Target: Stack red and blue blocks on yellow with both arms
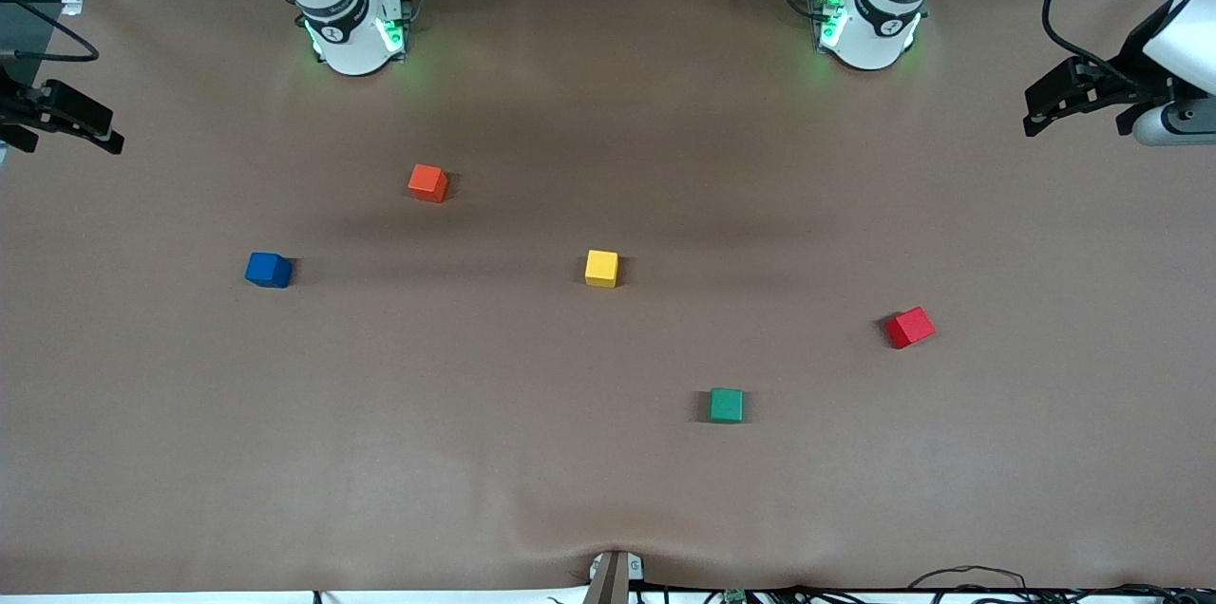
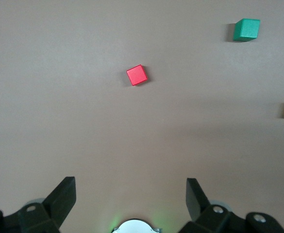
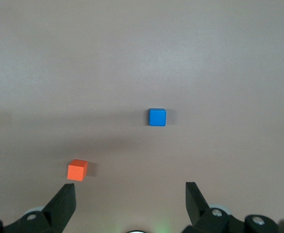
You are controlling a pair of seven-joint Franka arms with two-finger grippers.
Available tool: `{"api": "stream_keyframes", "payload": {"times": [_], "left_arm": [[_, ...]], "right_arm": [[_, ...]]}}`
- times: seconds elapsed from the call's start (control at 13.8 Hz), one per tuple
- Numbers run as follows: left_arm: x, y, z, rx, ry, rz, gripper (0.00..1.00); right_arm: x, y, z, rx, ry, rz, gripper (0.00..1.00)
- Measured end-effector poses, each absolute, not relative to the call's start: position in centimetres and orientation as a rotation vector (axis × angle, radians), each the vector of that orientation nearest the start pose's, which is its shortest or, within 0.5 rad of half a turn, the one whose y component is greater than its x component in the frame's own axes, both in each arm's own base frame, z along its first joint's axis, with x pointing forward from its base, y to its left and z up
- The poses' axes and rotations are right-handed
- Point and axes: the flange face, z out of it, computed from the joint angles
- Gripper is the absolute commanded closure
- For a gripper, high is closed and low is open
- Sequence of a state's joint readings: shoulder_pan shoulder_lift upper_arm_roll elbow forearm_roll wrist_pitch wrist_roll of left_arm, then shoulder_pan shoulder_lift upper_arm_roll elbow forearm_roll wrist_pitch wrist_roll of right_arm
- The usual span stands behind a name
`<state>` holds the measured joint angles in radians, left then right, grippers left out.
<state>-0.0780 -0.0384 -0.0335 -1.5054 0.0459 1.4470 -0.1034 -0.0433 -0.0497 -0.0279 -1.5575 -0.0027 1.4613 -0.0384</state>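
The yellow cube (image 1: 601, 268) sits alone near the middle of the table. Toward the left arm's end lies the red cube (image 1: 910, 328), a little nearer the front camera; the left wrist view shows it (image 2: 137, 75) well ahead of the fingers. The blue cube (image 1: 269, 270) rests toward the right arm's end and appears in the right wrist view (image 3: 157, 117). My left gripper (image 1: 1040, 110) hangs open high over the table at its own end, with nothing between its fingers (image 2: 131, 187). My right gripper (image 1: 109, 134) is open and empty too (image 3: 130, 191), over its end of the table.
An orange-red cube (image 1: 427, 183) lies nearer the table's back edge than the blue cube. A green cube (image 1: 726, 405) sits nearer the front camera than the yellow one. The left arm's base (image 1: 864, 29) stands at the table's back edge.
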Motion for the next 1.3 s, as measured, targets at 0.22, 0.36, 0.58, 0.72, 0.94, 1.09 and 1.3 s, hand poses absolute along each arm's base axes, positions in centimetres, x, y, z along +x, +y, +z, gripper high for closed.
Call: {"api": "stream_keyframes", "payload": {"times": [0.22, 0.36, 0.58, 0.72, 0.94, 1.09, 1.3], "left_arm": [[52.68, -5.34, 66.48, -3.093, 0.003, 0.024, 0.00], [52.68, -5.32, 66.37, -3.092, 0.002, 0.029, 0.00], [52.69, -5.31, 66.20, -3.092, 0.002, 0.035, 0.00], [52.69, -5.30, 66.12, -3.092, 0.002, 0.038, 0.00], [52.69, -5.24, 65.94, -3.091, 0.000, 0.044, 0.00], [52.69, -5.23, 65.84, -3.091, 0.000, 0.047, 0.00], [52.67, -5.21, 65.73, -3.090, -0.001, 0.054, 0.00]], "right_arm": [[52.63, -3.83, 64.80, -3.139, 0.052, 0.074, 0.00], [52.63, -3.83, 64.79, -3.139, 0.052, 0.074, 0.00], [52.63, -3.84, 64.78, -3.139, 0.052, 0.074, 0.00], [52.63, -3.84, 64.78, -3.139, 0.052, 0.075, 0.00], [52.63, -3.86, 64.77, -3.139, 0.053, 0.075, 0.00], [52.62, -3.87, 64.75, -3.139, 0.053, 0.075, 0.00], [52.62, -3.88, 64.75, -3.139, 0.053, 0.076, 0.00]]}}
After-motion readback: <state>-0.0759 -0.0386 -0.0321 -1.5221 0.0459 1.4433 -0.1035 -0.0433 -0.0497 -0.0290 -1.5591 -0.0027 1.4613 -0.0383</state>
